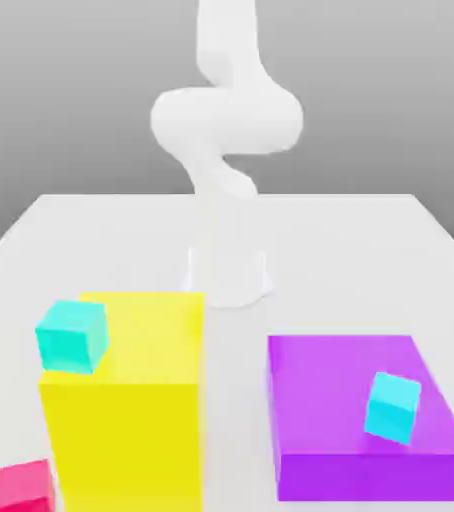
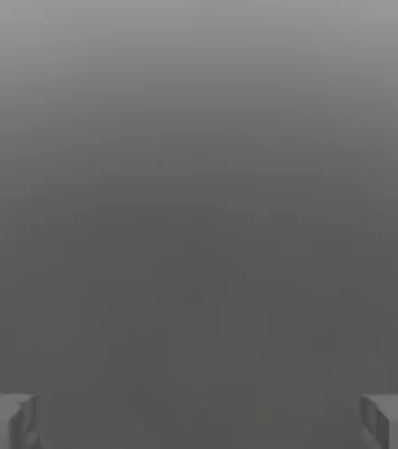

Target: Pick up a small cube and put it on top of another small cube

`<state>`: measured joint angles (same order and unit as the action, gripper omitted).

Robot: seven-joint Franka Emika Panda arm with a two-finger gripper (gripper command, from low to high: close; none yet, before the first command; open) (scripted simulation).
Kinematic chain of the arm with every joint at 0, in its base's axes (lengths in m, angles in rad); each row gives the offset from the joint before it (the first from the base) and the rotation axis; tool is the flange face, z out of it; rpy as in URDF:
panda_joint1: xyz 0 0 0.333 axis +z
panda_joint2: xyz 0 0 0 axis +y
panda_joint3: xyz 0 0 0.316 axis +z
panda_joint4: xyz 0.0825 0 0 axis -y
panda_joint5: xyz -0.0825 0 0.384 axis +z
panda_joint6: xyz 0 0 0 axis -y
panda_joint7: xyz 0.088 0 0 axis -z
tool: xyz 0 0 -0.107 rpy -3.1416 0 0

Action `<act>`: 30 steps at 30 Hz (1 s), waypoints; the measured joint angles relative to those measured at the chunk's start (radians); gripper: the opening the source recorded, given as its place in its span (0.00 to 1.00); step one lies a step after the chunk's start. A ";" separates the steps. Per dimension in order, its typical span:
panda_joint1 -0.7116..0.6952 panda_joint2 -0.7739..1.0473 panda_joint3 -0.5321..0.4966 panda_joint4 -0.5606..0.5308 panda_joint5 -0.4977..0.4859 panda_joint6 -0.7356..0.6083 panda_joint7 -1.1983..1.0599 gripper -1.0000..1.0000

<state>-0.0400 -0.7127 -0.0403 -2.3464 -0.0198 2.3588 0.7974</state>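
Note:
The small cubes are out of the hand view. In the hand view my gripper (image 2: 199, 423) is open: its two grey fingertips (image 2: 5, 421) stand far apart with nothing between them, against a plain grey background. In the exterior view the white arm (image 1: 226, 120) rises from its base (image 1: 228, 275) at the back middle of the table and bends high above it.
A tall yellow block (image 1: 131, 400) stands at the front on the exterior view's left, with a cyan cube (image 1: 71, 335) at its top corner. A low purple block (image 1: 366, 415) on the right carries another cyan cube (image 1: 391, 405). A pink cube (image 1: 23, 487) lies beside the yellow block.

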 joint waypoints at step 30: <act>-0.518 0.807 -0.144 -0.527 0.104 0.612 -0.417 0.50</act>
<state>-0.5580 0.0946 -0.1846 -2.8730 0.0846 2.9704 0.3801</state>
